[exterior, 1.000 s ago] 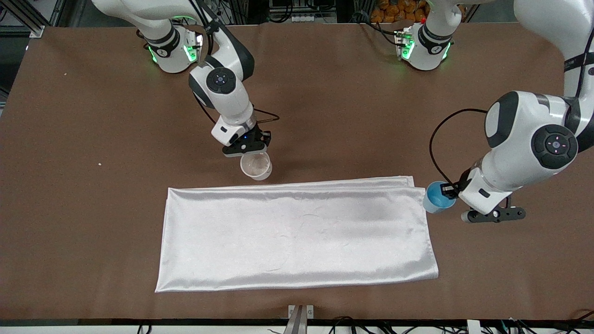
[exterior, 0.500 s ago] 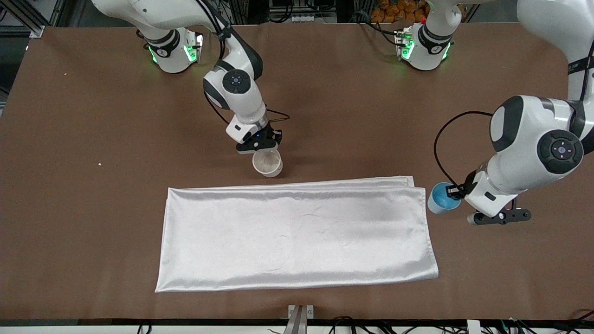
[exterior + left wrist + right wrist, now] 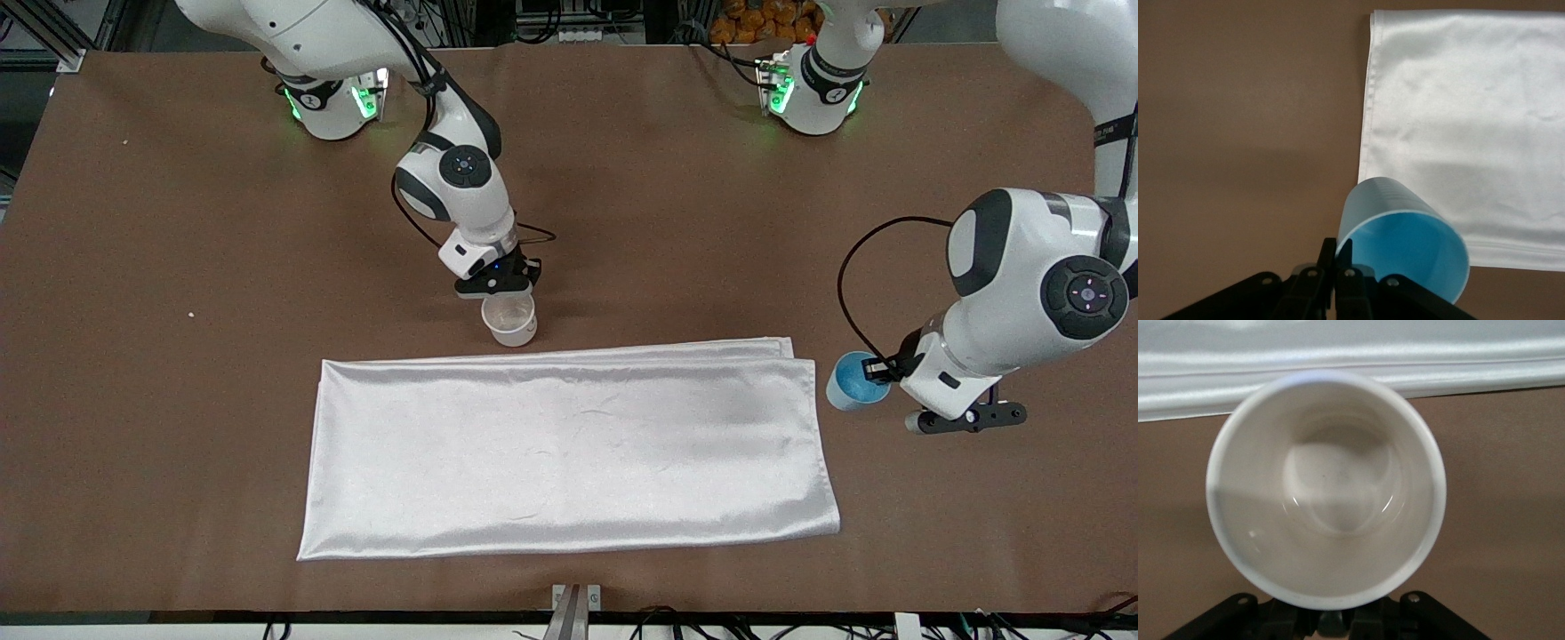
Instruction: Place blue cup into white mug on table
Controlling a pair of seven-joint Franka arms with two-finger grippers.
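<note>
My right gripper (image 3: 507, 292) is shut on the white mug (image 3: 509, 321) and holds it upright and low over the brown table (image 3: 178, 267), just beside the long edge of the white cloth that lies farther from the front camera. In the right wrist view the mug (image 3: 1331, 493) is empty, and its handle is hidden under its rim at the gripper (image 3: 1331, 623). My left gripper (image 3: 882, 370) is shut on the rim of the blue cup (image 3: 853, 380) and holds it tilted beside the cloth's end toward the left arm. The cup (image 3: 1405, 240) is also empty at the gripper (image 3: 1337, 257).
A large shiny white cloth (image 3: 569, 453) lies flat in the middle of the table, between the mug and the cup. It also shows in the left wrist view (image 3: 1471, 120) and in the right wrist view (image 3: 1338, 353). The arm bases stand along the table's edge farthest from the front camera.
My right gripper has carried the mug toward the left arm's end and a little lower in view. My left gripper has shifted slightly toward its own end with the blue cup.
</note>
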